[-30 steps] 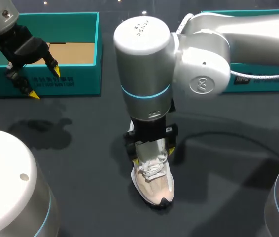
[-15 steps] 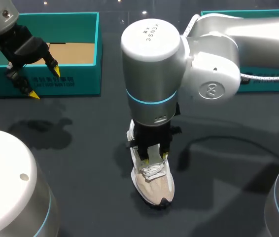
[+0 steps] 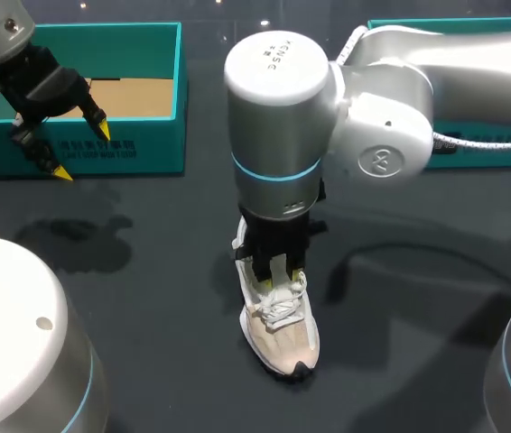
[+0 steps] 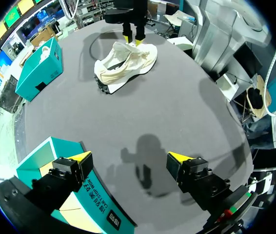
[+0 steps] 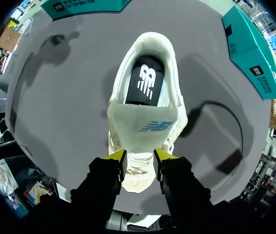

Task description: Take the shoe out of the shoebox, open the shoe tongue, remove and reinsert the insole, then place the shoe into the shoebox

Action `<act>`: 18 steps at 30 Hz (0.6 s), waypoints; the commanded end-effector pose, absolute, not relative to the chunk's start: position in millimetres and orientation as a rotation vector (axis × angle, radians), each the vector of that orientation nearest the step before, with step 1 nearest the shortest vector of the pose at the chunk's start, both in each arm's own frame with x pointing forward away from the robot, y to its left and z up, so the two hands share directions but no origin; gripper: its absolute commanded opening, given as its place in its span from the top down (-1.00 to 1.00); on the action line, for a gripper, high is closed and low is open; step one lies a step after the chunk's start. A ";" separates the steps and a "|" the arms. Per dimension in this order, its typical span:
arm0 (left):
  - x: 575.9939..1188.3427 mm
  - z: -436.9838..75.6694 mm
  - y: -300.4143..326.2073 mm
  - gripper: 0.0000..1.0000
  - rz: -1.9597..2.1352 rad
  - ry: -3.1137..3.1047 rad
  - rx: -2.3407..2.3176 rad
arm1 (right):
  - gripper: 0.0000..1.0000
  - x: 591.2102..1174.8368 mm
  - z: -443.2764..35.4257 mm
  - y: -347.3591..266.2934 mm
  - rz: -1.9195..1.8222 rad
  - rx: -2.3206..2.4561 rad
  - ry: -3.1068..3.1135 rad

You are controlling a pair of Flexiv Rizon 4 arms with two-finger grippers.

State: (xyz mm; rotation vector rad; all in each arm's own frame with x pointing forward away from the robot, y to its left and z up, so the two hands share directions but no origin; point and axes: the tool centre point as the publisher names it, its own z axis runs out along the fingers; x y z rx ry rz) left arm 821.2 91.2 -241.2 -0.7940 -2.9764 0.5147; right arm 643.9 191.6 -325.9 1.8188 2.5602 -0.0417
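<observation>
Cloth shoe (image 3: 283, 338) on matt table (image 3: 147, 298)

Cream shoe (image 3: 279, 329) on a dark grey table (image 3: 147, 271).
Its insole (image 5: 145, 83) was black with a white mark, its tongue (image 5: 145, 129) cream with a blue one; the shoebox (image 3: 129, 149) was teal, brown inside.

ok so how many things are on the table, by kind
shoe: 1
teal boxes: 2
total: 3
</observation>
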 end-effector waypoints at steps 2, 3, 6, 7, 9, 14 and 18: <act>821.6 -240.8 91.4 -1.00 0.511 -2.975 -0.795 | 0.31 660.2 -347.6 190.8 -0.053 1.847 2.601; 821.6 -240.8 91.4 -1.00 0.511 -2.975 -0.795 | 0.32 662.5 -350.3 190.7 -0.052 1.850 2.603; 821.6 -240.8 91.4 -1.00 0.511 -2.975 -0.795 | 0.36 668.3 -357.5 192.3 -0.069 1.874 2.596; 821.6 -240.8 91.4 -1.00 0.511 -2.975 -0.795 | 0.36 669.9 -359.8 192.2 -0.061 1.878 2.598; 821.6 -240.8 91.4 -1.00 0.511 -2.975 -0.795 | 0.36 672.3 -363.4 192.8 -0.075 1.895 2.594; 821.6 -240.8 91.4 -1.00 0.511 -2.975 -0.795 | 0.36 662.2 -350.5 194.3 -0.094 1.878 2.561; 821.6 -240.8 91.4 -1.00 0.511 -2.975 -0.795 | 0.33 651.1 -341.3 198.9 -0.101 1.852 2.542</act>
